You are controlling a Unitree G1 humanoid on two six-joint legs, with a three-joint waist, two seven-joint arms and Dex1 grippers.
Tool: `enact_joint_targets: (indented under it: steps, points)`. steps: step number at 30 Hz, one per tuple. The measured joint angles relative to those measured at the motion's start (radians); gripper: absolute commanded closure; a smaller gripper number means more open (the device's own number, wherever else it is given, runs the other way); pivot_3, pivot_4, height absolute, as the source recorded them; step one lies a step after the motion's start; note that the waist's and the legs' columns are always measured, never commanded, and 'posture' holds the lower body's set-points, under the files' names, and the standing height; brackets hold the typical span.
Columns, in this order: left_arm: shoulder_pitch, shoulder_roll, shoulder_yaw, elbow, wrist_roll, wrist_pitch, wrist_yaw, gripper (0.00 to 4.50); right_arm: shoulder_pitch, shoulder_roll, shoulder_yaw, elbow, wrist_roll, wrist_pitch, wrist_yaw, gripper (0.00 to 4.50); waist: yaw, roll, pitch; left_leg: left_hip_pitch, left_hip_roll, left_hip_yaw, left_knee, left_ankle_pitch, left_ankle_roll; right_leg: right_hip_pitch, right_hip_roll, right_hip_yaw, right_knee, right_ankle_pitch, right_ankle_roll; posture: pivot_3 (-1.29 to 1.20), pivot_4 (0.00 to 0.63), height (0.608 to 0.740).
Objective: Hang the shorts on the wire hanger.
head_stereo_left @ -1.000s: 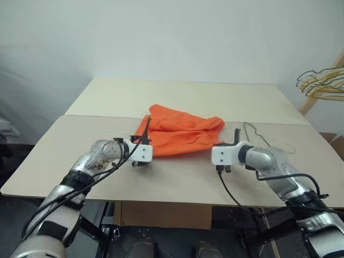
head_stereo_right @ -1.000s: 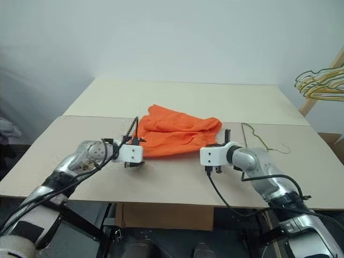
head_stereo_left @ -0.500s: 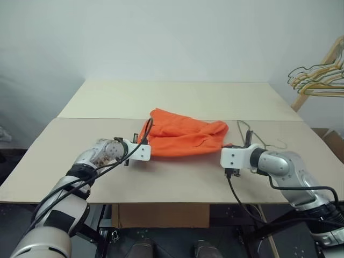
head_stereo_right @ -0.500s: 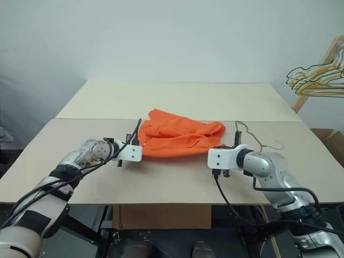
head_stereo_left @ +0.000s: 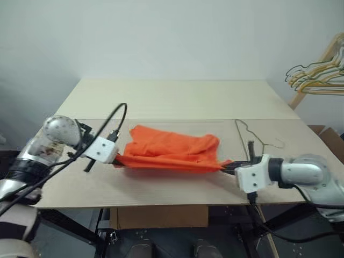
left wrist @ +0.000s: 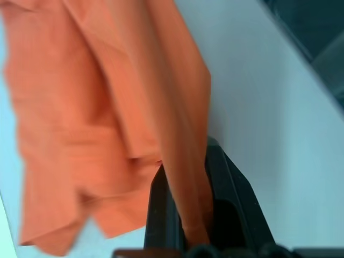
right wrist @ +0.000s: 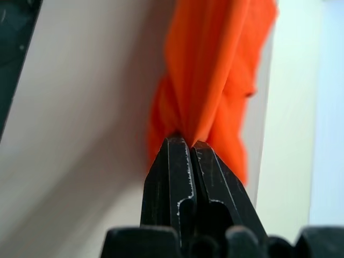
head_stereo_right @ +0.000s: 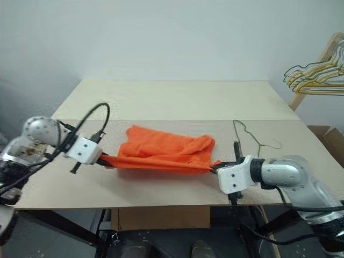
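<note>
Stretching crosswise near the front edge of the tabletop (head_stereo_left: 177,97), the shorts (head_stereo_left: 169,155) run with their long axis from the robot's left to its right, pulled taut between the two arms. The left end effector (head_stereo_left: 115,159) is pressed together on the shorts' left end, orange fabric pinched between its black fingers (left wrist: 161,209). The right end effector (head_stereo_left: 228,166) is likewise clamped on the right end, where the cloth gathers to a twisted point at the fingertips (right wrist: 183,148). The shorts' far edge sags in loose folds. Just behind the right end effector, the hanger (head_stereo_left: 252,137) lies flat on the tabletop, its hook pointing to the robot's right, apart from the shorts. Beyond the shorts, the tabletop's far half lies open. Yellow hangers (head_stereo_left: 314,78) hang off to the far right, well clear.
</note>
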Motion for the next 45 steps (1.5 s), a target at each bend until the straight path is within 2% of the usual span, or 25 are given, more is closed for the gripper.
enact_joint_targets:
  steps: [3,4,7,9,10,14,16,19,21,24,28,30,33,36,38,39,40,43,44,45]
  points:
    - [-0.059,-0.121,0.028,0.064,0.026,0.069,0.107,4.46,-0.176,0.087,0.01,0.156,-0.004,0.032,-0.021,4.5,0.003,-0.003,0.002,0.002,0.001,0.0,0.0,0.005,0.002,0.001,0.0,-0.001,0.0,0.0,0.0,0.1,0.0,0.74]
    - [-0.133,-0.201,0.032,0.149,0.064,0.108,0.198,4.46,-0.287,0.162,0.027,0.258,-0.028,0.061,-0.064,4.5,0.004,-0.005,0.003,0.003,0.001,0.0,0.0,0.007,0.003,0.002,0.001,-0.001,0.0,0.001,0.001,0.1,0.0,0.74]
    - [-0.34,-0.337,0.036,0.331,0.157,0.141,0.417,4.46,-0.514,0.294,0.069,0.478,-0.132,0.079,-0.219,4.5,0.005,-0.007,0.004,-0.003,-0.001,-0.001,0.0,0.016,0.001,-0.003,0.001,-0.001,0.0,0.014,0.0,0.12,0.0,0.74]
    - [-0.504,-0.393,0.044,0.511,0.25,0.151,0.648,4.46,-0.66,0.36,0.097,0.685,-0.23,0.084,-0.389,4.5,0.009,-0.007,0.004,-0.006,-0.002,-0.001,-0.005,0.015,0.001,-0.007,0.001,0.0,-0.001,0.018,0.005,0.13,0.0,0.74]
    - [-0.594,-0.425,0.048,0.623,0.301,0.161,0.826,4.46,-0.748,0.403,0.101,0.821,-0.28,0.089,-0.518,4.5,0.009,-0.007,0.005,-0.007,-0.002,-0.001,-0.005,0.015,-0.001,-0.009,0.001,0.0,0.001,0.02,0.002,0.13,0.0,0.74]
    - [-0.892,-0.496,0.047,0.874,0.47,0.17,1.472,4.46,-1.066,0.524,0.054,1.215,-0.353,0.059,-1.043,4.5,0.014,-0.007,0.006,-0.033,-0.003,-0.005,-0.013,0.014,-0.006,-0.041,0.0,0.002,0.007,0.024,-0.003,0.13,0.0,0.74]
    - [-0.962,-0.494,0.049,0.906,0.514,0.141,1.653,4.46,-1.142,0.526,0.017,1.29,-0.353,-0.03,-1.227,4.5,0.026,-0.006,0.005,-0.033,-0.004,-0.004,-0.025,0.015,-0.012,-0.043,0.001,0.0,0.002,0.023,-0.003,0.13,0.0,0.74]
    - [-0.98,-0.494,0.05,0.925,0.555,0.057,1.756,4.46,-1.16,0.516,0.011,1.316,-0.354,-0.14,-1.324,4.5,0.038,-0.004,0.004,-0.032,-0.004,-0.002,-0.029,0.013,-0.014,-0.04,0.001,-0.001,-0.006,0.02,-0.002,0.13,0.0,0.74]
    - [-0.945,-0.492,0.054,0.932,0.562,-0.027,1.726,4.46,-1.083,0.495,0.019,1.315,-0.358,-0.197,-1.316,4.5,0.047,-0.004,0.003,-0.032,-0.004,-0.001,-0.029,0.013,-0.014,-0.035,0.0,-0.002,-0.015,0.02,-0.001,0.13,0.0,0.74]
    - [-0.804,-0.49,0.061,0.917,0.546,-0.207,1.553,4.46,-0.878,0.46,0.057,1.301,-0.376,-0.267,-1.257,4.5,0.06,-0.004,0.003,-0.031,-0.005,0.0,-0.027,0.014,-0.015,-0.027,-0.001,-0.003,-0.02,0.022,0.001,0.12,0.0,0.74]
    - [-0.505,-0.48,0.084,0.813,0.401,-0.406,1.144,4.46,-0.613,0.349,0.111,1.223,-0.414,-0.387,-1.143,4.5,0.055,-0.002,0.004,-0.03,-0.006,0.0,-0.023,0.014,-0.015,-0.024,-0.001,-0.003,-0.021,0.023,0.002,0.12,0.0,0.74]
    - [-0.316,-0.456,0.081,0.676,0.282,-0.439,0.897,4.46,-0.504,0.286,0.135,1.16,-0.432,-0.462,-1.08,4.5,0.038,-0.002,0.004,-0.029,-0.004,0.0,-0.023,0.014,-0.015,-0.024,0.0,-0.002,-0.02,0.023,0.002,0.12,0.0,0.74]
    - [-0.104,-0.374,0.072,0.357,0.113,-0.324,0.629,4.46,-0.406,0.217,0.166,1.065,-0.446,-0.56,-0.998,4.5,0.003,-0.002,0.004,-0.026,-0.003,-0.001,-0.022,0.01,-0.009,-0.022,0.001,-0.001,-0.018,0.023,0.001,0.12,0.0,0.74]
    - [0.081,-0.184,0.053,0.013,0.0,-0.146,0.402,4.46,-0.315,0.136,0.206,0.979,-0.472,-0.676,-0.9,4.5,-0.03,-0.002,0.004,-0.015,-0.002,0.0,-0.023,0.009,-0.007,-0.014,0.001,0.001,-0.019,0.022,0.001,0.13,0.0,0.74]
    - [0.178,-0.083,0.039,-0.143,-0.032,-0.044,0.287,4.46,-0.27,0.121,0.233,0.931,-0.477,-0.732,-0.846,4.5,-0.039,-0.002,0.004,0.001,-0.002,0.001,-0.023,0.009,-0.006,0.001,0.001,0.001,-0.019,0.02,0.0,0.12,0.0,0.74]
    - [0.209,-0.042,0.035,-0.198,-0.042,-0.014,0.248,4.46,-0.26,0.115,0.242,0.913,-0.479,-0.748,-0.829,4.5,-0.04,-0.002,0.004,0.006,-0.001,0.002,-0.023,0.01,-0.004,0.005,0.001,0.002,-0.019,0.016,-0.007,0.12,0.0,0.74]
    - [0.237,-0.009,0.034,-0.246,-0.05,0.01,0.214,4.46,-0.246,0.105,0.246,0.89,-0.48,-0.766,-0.813,4.5,-0.041,-0.001,0.005,0.009,-0.001,0.002,-0.023,0.011,-0.003,0.008,0.0,0.001,-0.018,0.012,-0.003,0.12,0.0,0.74]
    - [0.316,0.062,0.038,-0.378,-0.066,0.074,0.16,4.46,-0.201,0.071,0.251,0.829,-0.481,-0.802,-0.768,4.5,-0.038,0.0,0.006,0.025,0.002,0.001,-0.023,0.011,-0.006,0.023,-0.001,0.001,-0.017,0.012,-0.004,0.11,0.0,0.74]
    - [0.354,0.084,0.041,-0.437,-0.064,0.11,0.159,4.49,-0.171,0.048,0.251,0.794,-0.48,-0.813,-0.747,4.27,-0.034,0.0,0.006,0.028,0.003,0.001,-0.023,0.009,-0.009,0.026,-0.002,0.001,-0.017,0.012,-0.004,0.11,0.0,0.74]
    - [0.377,0.094,0.041,-0.474,-0.059,0.138,0.161,4.27,-0.149,0.035,0.251,0.777,-0.477,-0.82,-0.733,4.02,-0.029,0.0,0.006,0.032,0.004,0.0,-0.023,0.009,-0.009,0.029,-0.002,0.001,-0.017,0.011,-0.004,0.11,0.0,0.74]
